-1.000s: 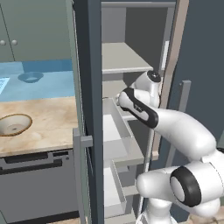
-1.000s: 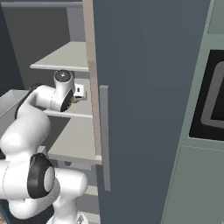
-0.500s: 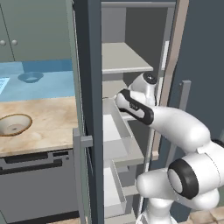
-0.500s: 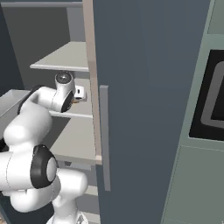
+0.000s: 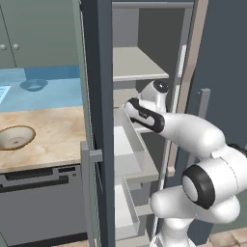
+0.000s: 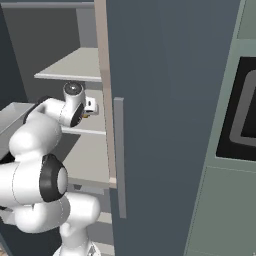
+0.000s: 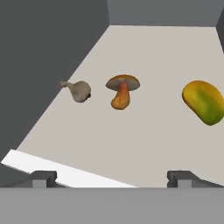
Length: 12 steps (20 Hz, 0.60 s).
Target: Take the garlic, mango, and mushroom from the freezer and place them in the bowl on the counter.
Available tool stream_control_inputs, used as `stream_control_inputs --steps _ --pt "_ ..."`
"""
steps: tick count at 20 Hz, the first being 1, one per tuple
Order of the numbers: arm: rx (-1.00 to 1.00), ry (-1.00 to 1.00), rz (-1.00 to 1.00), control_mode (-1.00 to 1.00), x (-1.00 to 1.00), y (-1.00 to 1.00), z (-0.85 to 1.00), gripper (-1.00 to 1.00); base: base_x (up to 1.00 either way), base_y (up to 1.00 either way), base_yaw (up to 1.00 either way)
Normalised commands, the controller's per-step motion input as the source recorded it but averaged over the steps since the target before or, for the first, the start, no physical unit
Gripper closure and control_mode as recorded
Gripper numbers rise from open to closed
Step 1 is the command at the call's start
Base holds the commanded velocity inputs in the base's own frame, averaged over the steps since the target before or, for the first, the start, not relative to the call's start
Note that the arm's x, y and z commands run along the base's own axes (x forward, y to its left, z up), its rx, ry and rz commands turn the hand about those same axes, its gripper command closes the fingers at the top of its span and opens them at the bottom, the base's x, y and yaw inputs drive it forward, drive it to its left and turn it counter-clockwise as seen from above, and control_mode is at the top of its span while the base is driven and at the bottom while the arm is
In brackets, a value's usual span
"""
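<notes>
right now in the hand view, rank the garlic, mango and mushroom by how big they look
1. mango, largest
2. mushroom
3. garlic, smallest

All three lie at about the same depth on the shelf, so nearness hardly skews this.

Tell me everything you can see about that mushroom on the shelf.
The mushroom has a rounded brown cap over a plump orange stem that swells toward its base. It looks smooth and whole. It lies on the pale grey shelf of the freezer, with the garlic on one side and the mango on the other, touching neither. Nothing grips it; the open jaws are short of it.
</notes>
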Motion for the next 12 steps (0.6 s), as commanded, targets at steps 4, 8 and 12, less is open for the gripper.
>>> stream_control_inputs --steps 4,8,12 --pt "0.03 0.0 0.0 -1.0 0.18 0.06 -0.05 -1.0 0.0 0.0 0.0" --pt "0.06 0.0 0.0 -1.0 0.08 0.02 -0.03 -1.0 0.0 0.0 0.0" --pt "0.08 0.0 -0.01 -1.0 0.01 0.06 -0.1 -1.0 0.0 0.0 0.0"
